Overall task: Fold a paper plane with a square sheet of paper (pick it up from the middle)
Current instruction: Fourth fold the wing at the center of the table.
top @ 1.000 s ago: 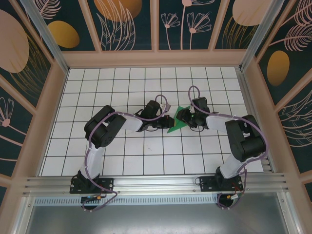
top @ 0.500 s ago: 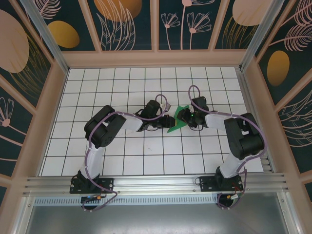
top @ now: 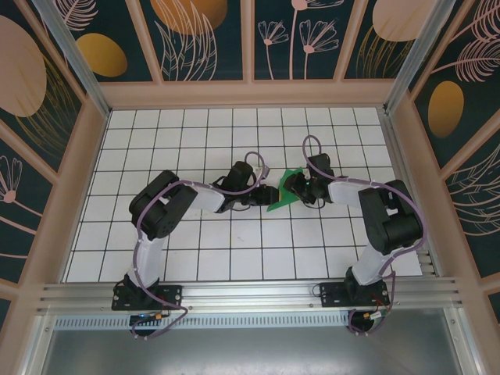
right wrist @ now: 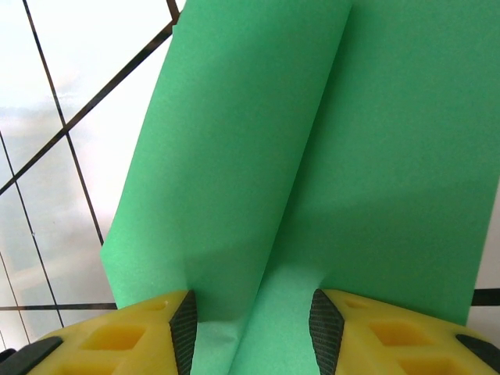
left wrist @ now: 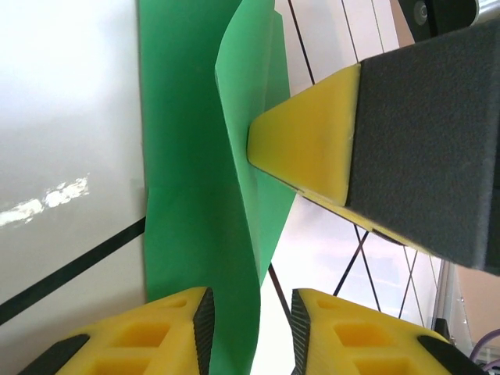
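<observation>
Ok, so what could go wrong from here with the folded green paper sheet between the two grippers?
The folded bright green paper sheet bows in a soft curve, uncreased, so it may spring open. On the left gripper the jaws stand apart around the paper's edge, so it could slip free. The right gripper sits very close; the two might collide.

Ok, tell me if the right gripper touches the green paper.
Touching: left wrist view shows a yellow fingertip of the right gripper pressed into the folded paper.

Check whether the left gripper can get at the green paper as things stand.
Probably yes: a raised fold of the green paper stands between the parted fingers of the left gripper, with the right gripper touching its far side.
</observation>
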